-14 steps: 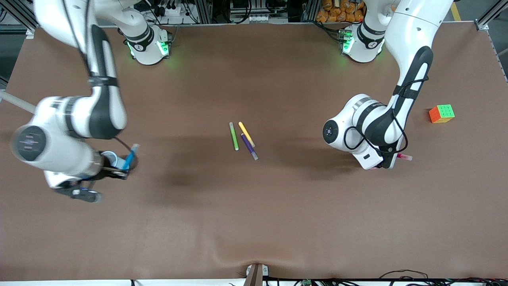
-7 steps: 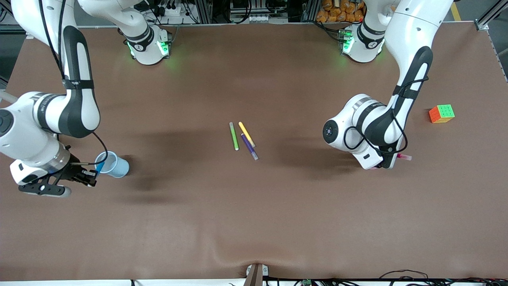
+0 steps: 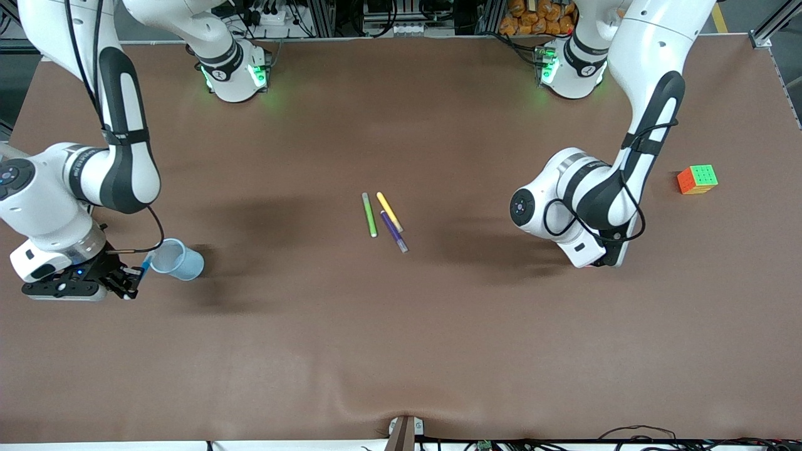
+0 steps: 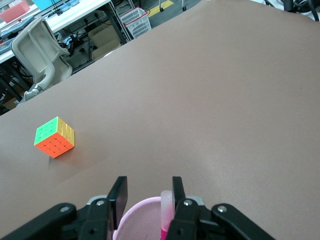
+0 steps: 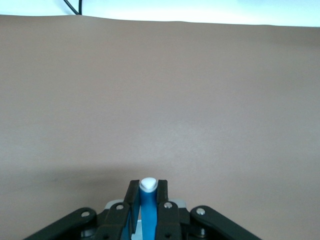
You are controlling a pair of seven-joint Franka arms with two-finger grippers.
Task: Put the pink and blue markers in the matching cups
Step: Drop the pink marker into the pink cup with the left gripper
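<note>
Your left gripper (image 4: 148, 192) has parted its fingers over the pink cup (image 4: 140, 220); the pink marker (image 4: 167, 210) now stands in it against 1 finger — that half looks done.

Your right gripper (image 5: 145, 197), beside the blue cup (image 3: 177, 259), remains clamped on the blue marker (image 5: 147, 205).

The pink cup appears only in the left wrist view — the front view hides it under the arm.
</note>
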